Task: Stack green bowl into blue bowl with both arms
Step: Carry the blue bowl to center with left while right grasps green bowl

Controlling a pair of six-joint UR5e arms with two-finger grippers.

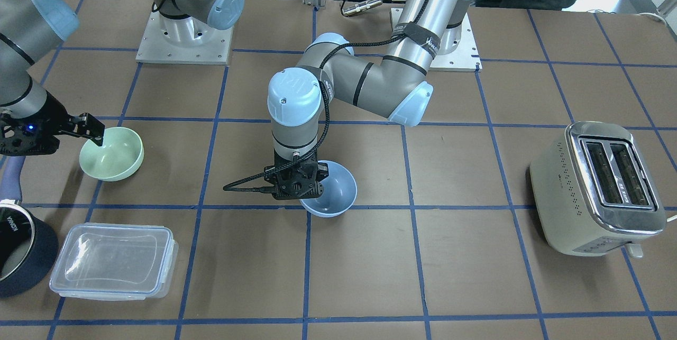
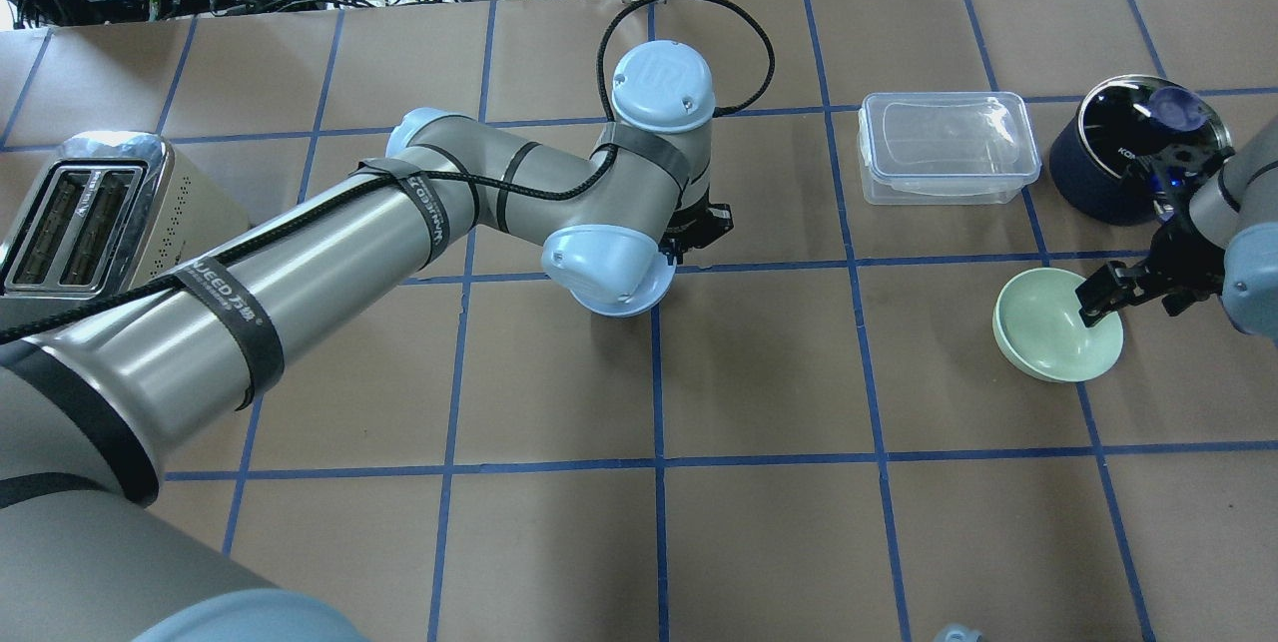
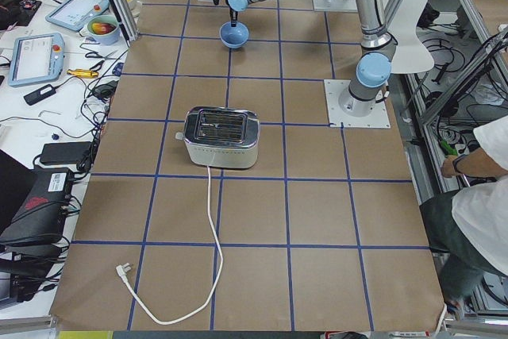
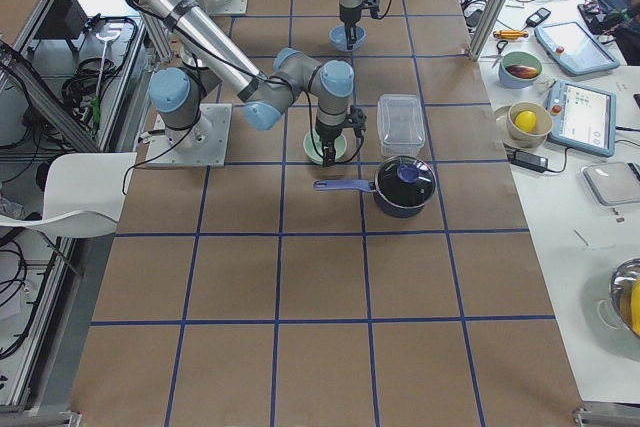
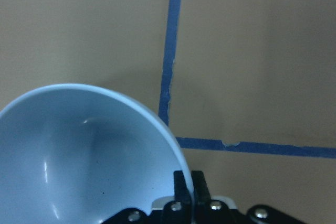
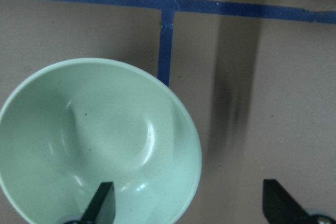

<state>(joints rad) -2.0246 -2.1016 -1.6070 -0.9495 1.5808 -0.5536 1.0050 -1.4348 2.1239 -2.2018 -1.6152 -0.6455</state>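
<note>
Foreground of the front-facing view: a clear rectangular lidded plastic box (image 1: 113, 260) and a dark navy saucepan (image 1: 26, 260) on the brown gridded table (image 1: 370, 276). A cream and chrome toaster (image 1: 597, 192) stood off at the other end.

Middle ground: the small pale sky-blue plastic bowl (image 1: 338, 186) sat at mid-table, looking tipped. The left gripper (image 5: 190, 184) was clenched on its rim. Whether the bowl was clear of the table could not be told.

Farther along: the small pale mint-green plastic bowl (image 1: 113, 155) rested on the table near the saucepan, well apart from the blue one. The right gripper (image 6: 189, 200) was spread wide, still above the bowl, one finger over its inside and one beyond its rim, gripping nothing.

Risks, as judged: a thin pinch on one edge could let the blue bowl swing or slip. Closing on the light green bowl off-square could shove it aside, toward the saucepan.

Views: the overhead hid most of the blue bowl beneath the left wrist, and the left wrist camera showed the fingers shut on its rim. The right wrist camera showed the green rim lying between the parted fingers.
</note>
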